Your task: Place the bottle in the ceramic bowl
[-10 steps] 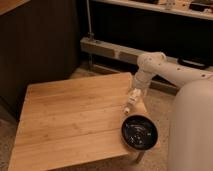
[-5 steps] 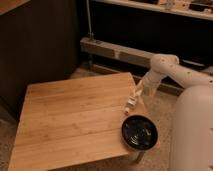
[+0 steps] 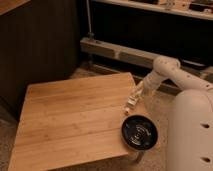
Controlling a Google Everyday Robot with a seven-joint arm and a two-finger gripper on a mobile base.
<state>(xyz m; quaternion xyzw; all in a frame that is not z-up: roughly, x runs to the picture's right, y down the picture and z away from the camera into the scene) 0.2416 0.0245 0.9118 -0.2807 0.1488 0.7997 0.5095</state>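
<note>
Camera view shows us the bowl on the wooden table, at its near right corner. Just behind the bowl, over the same table edge, we see the gripper on the white arm, which reaches in from behind and right of the bowl. The claw is part open, with no bottle clearly held at its tip, outside the bowl.

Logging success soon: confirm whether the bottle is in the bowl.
No, no bottle shows in the bowl; the gripper is over the table's right edge, just beyond the bowl.
</note>
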